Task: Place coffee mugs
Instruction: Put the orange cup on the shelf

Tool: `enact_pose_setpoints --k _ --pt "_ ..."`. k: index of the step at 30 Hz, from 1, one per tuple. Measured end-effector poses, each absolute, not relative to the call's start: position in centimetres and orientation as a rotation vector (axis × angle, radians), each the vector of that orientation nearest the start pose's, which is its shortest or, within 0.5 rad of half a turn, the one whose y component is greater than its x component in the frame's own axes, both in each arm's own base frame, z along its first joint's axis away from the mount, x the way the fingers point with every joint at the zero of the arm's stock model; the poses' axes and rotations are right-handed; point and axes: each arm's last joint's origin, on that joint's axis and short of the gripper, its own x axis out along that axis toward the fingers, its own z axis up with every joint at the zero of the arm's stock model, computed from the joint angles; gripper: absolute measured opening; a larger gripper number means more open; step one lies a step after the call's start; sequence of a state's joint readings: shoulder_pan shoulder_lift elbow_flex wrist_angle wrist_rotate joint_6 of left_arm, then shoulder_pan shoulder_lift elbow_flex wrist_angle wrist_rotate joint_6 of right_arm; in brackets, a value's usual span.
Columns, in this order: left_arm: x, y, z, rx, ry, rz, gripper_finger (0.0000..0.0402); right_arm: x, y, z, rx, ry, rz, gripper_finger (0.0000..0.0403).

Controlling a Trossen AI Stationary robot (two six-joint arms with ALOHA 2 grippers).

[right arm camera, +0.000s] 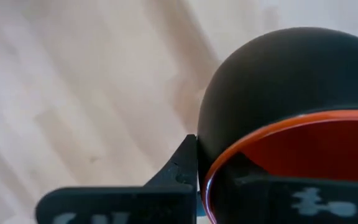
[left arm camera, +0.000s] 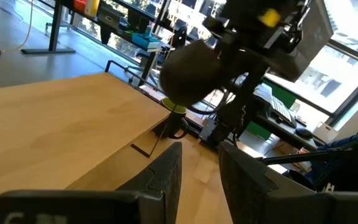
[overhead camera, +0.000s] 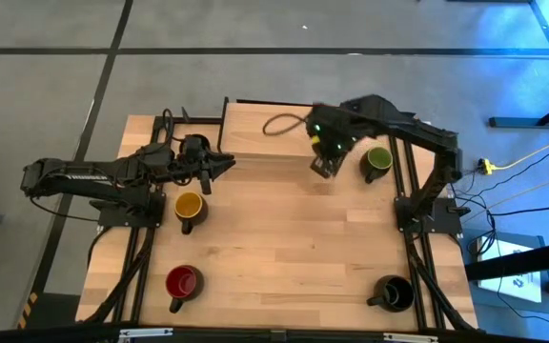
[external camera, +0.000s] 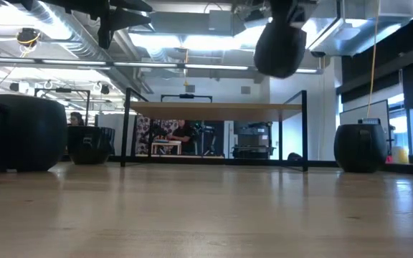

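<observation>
My right gripper (overhead camera: 327,152) hangs over the far middle of the table, shut on a black mug with a red inside (right arm camera: 291,81). In the low view that mug (external camera: 280,46) is high above the tabletop. Five other mugs stand on their bases: a yellow-inside one (overhead camera: 190,207) and a red-inside one (overhead camera: 183,282) on the left, a dark one at the far left mostly hidden under my left gripper, a green-inside one (overhead camera: 378,160) at the far right, and a black-inside one (overhead camera: 394,292) at the near right. My left gripper (overhead camera: 225,164) waits at the far left, open and holding nothing, pointing toward the held mug (left arm camera: 191,71). My right gripper grips the mug by its rim (right arm camera: 229,158). One finger (right arm camera: 182,168) lies on the black outer wall and the other (right arm camera: 291,196) is inside against the red lining. The fingers come from above. The mug hangs below them, lifted clear of the table and tilted.
A black cable loop (overhead camera: 279,124) sticks out in the air from the right arm's wrist. Bare wood (overhead camera: 294,238) stretches across the middle between the mugs. The arm bases and frame rails (overhead camera: 413,238) run along both sides of the table.
</observation>
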State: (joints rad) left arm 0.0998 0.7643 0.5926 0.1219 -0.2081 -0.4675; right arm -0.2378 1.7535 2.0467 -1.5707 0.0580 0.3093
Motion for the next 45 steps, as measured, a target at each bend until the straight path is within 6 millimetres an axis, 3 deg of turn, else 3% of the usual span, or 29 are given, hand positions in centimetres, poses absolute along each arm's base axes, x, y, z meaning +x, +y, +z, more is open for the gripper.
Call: enact_pose_setpoints --k 9,17,28,45 --pt "17.5 2.4 29.9 -0.459 -0.030 0.344 0.0099 31.1 -14.1 37.8 0.425 1.219 -0.516 0.0004" --pt "17.5 2.5 29.9 -0.459 -0.032 0.358 0.0099 30.5 -17.6 36.7 0.530 1.225 -0.468 0.0005" --pt "17.5 2.5 29.9 -0.459 -0.032 0.359 0.0099 29.2 -20.6 36.5 0.558 1.178 -0.514 0.0007" --pt "17.5 2.5 29.8 -0.459 -0.032 0.358 0.0099 29.3 -21.2 35.7 0.556 1.197 -0.501 0.0007"
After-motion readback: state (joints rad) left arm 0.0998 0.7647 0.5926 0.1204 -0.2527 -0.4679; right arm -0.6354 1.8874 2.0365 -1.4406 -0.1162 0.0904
